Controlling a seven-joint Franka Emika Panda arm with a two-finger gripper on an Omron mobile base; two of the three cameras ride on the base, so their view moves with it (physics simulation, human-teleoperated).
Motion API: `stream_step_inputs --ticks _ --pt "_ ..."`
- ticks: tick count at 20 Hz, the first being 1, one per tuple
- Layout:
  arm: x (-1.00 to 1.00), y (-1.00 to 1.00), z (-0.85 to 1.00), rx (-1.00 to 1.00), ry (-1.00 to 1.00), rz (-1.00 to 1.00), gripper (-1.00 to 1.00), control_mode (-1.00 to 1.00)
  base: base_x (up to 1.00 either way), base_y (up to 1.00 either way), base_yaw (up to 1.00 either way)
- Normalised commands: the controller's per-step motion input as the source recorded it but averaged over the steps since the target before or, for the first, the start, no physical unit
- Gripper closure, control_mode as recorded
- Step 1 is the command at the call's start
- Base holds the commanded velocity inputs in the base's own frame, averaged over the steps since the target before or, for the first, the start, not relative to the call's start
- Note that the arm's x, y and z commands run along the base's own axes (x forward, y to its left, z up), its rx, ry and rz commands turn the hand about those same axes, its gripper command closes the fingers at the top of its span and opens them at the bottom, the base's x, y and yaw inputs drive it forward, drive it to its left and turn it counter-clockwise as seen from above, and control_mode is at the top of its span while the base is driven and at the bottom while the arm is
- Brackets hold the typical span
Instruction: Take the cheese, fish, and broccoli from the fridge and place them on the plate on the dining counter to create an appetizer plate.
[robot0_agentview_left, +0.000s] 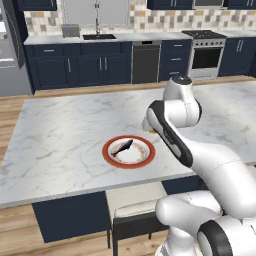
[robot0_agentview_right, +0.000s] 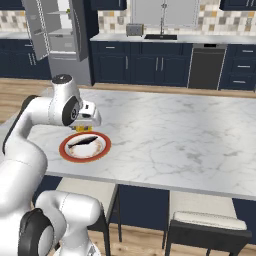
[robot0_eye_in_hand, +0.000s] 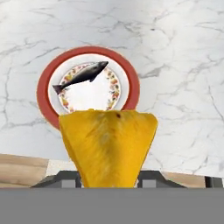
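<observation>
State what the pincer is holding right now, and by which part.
The pincer holds the cheese by its narrow lower end; the wide end points toward the plate, where the fish lies.

Home kitchen: navy cabinets (robot0_agentview_left: 75, 67), sink (robot0_agentview_left: 99, 36), stove (robot0_agentview_left: 204, 52).

The marble table (robot0_agentview_left: 60, 130) lies bare and open all round the plate (robot0_agentview_left: 108, 154), left, right and far. On the plate, the fish (robot0_agentview_left: 122, 147) lies slantwise across the far-left part; the near and right parts of the white centre are free. The hand (robot0_agentview_right: 86, 126) hangs over the table at the plate's near side, closed on the cheese (robot0_eye_in_hand: 107, 144), with open air between it and the plate. Two stools (robot0_agentview_right: 207, 225) stand under the near edge, below table level.
</observation>
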Motion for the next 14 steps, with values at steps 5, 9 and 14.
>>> stream_step_inputs --ticks 5,9,14 --pt "0.44 0.05 -0.66 0.00 0.25 0.00 1.00 -1.00 0.00 0.00 0.00" --pt "0.30 0.11 -0.69 0.00 0.15 0.01 1.00 -1.00 0.00 0.00 0.00" --pt "0.33 0.04 -0.56 -0.08 0.03 0.08 1.00 -1.00 0.00 0.00 0.00"
